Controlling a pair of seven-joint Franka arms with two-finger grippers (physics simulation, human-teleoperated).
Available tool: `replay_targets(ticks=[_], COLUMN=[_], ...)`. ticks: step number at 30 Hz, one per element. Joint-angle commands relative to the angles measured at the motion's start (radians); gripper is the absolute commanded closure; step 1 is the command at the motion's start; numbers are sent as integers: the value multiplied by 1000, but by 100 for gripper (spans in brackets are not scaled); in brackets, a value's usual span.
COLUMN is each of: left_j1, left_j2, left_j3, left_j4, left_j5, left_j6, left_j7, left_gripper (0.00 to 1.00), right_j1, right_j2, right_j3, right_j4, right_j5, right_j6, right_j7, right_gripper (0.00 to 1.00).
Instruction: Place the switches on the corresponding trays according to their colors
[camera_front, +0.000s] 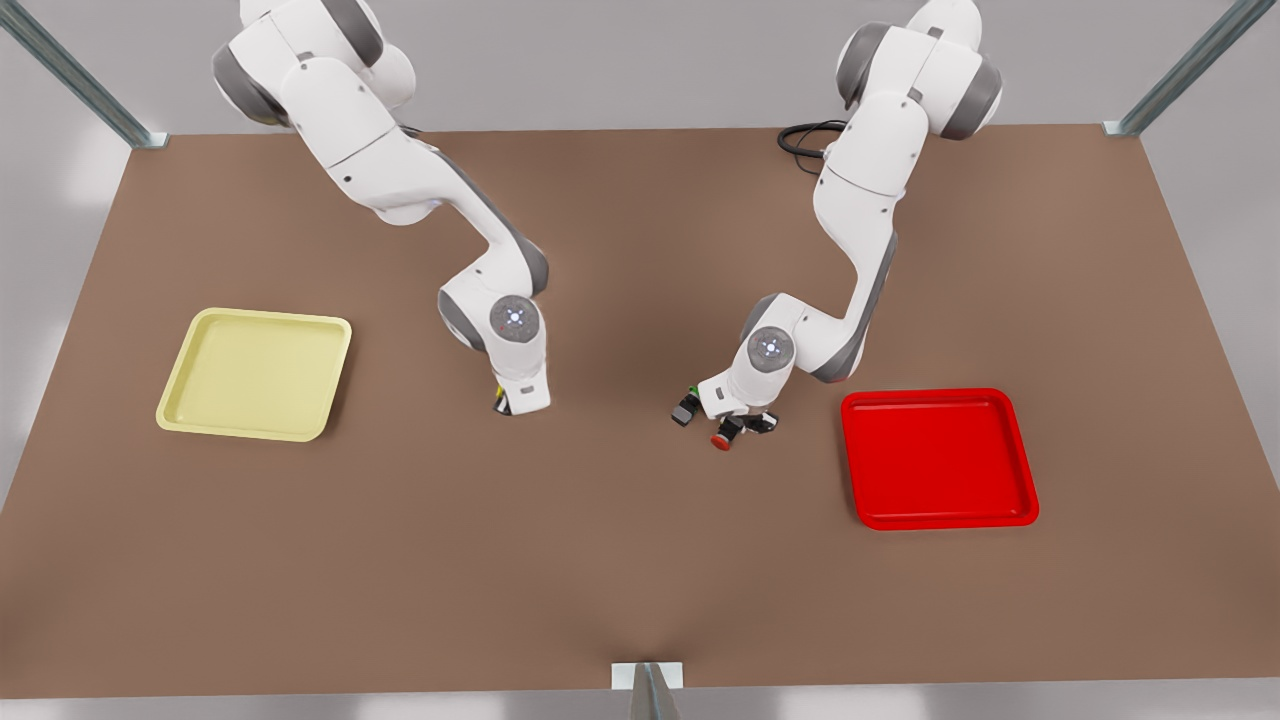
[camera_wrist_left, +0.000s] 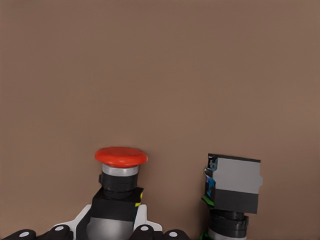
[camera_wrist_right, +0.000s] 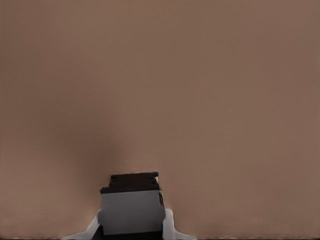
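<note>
Your left gripper (camera_front: 737, 428) is the arm at the front view's right, low over the brown desk (camera_front: 620, 560) just beside the bright red tray (camera_front: 1022, 462). Its jaws are clenched on the red switch (camera_wrist_left: 120, 172): in the left wrist view you see a broad red mushroom cap on a silver collar above a black boxy body, with white fingers (camera_wrist_left: 141, 218) pressed on both sides of that body. In the front view its red cap (camera_front: 720, 441) points down toward the desk and the near edge, long axis tilted.

Next to it lies the green switch (camera_wrist_left: 231, 192), a grey-and-black box with a sliver of green cap at its far end; its long axis runs roughly parallel to the red one, cap pointing the opposite way.

Your right gripper (camera_front: 510, 402), at the front view's left, sits between the two trays, nearer the pale yellow tray (camera_front: 190, 400). Its jaws grasp the yellow switch (camera_wrist_right: 132, 207), seen as a grey-faced black block; a touch of yellow shows in the front view.
</note>
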Motion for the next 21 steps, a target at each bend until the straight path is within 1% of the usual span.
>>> replay_targets(ticks=[1, 3, 4, 6, 8, 10, 11, 12, 15, 16, 19, 20, 21], left_j1=[0, 0, 0, 0, 2, 3, 3, 5, 11, 12, 15, 29, 74], left_j2=[0, -2, -2, -6, -15, -32, -52, -70, -149, -166, -181, -179, -175], left_j3=[0, 0, 0, 0, 3, 20, 40, 60, 170, 193, 304, 328, 333], left_j4=[0, 0, 0, 0, 6, 5, 5, 3, -9, -28, -41, -41, -40], left_j5=[0, 0, 0, 0, 2, 2, 2, 2, -9, -11, -14, -18, -46], left_j6=[-1, -1, -1, -4, -15, -23, -50, -80, -189, -192, -212, -208, -201], left_j7=[0, 0, 0, 2, 5, 20, 55, 89, 334, 399, 666, 751, 871], left_gripper=[47, 47, 48, 48, 48, 48, 48, 47, 47, 47, 46, 46, 46], right_j1=[-3, -84, -101, -136, -205, -225, -225, -227, -271, -284, -311, -333, -333], right_j2=[-7, -67, -90, -130, -197, -231, -242, -262, -290, -303, -334, -339, -339], right_j3=[-2, -9, -26, -92, -95, -126, -170, -187, -216, -226, -298, -339, -384], right_j4=[-6, -63, -94, -134, -187, -215, -226, -238, -279, -299, -344, -352, -352], right_j5=[-6, -4, -4, -4, -3, -1, 0, 2, 4, 4, 4, 4, 4], right_j6=[-2, -3, -3, -3, -9, -12, -14, -17, -19, -19, -19, -19, -19], right_j7=[-3, -102, -127, -229, -320, -380, -449, -484, -579, -608, -724, -803, -860], right_gripper=[49, 49, 49, 49, 49, 49, 49, 49, 49, 49, 49, 49, 49])
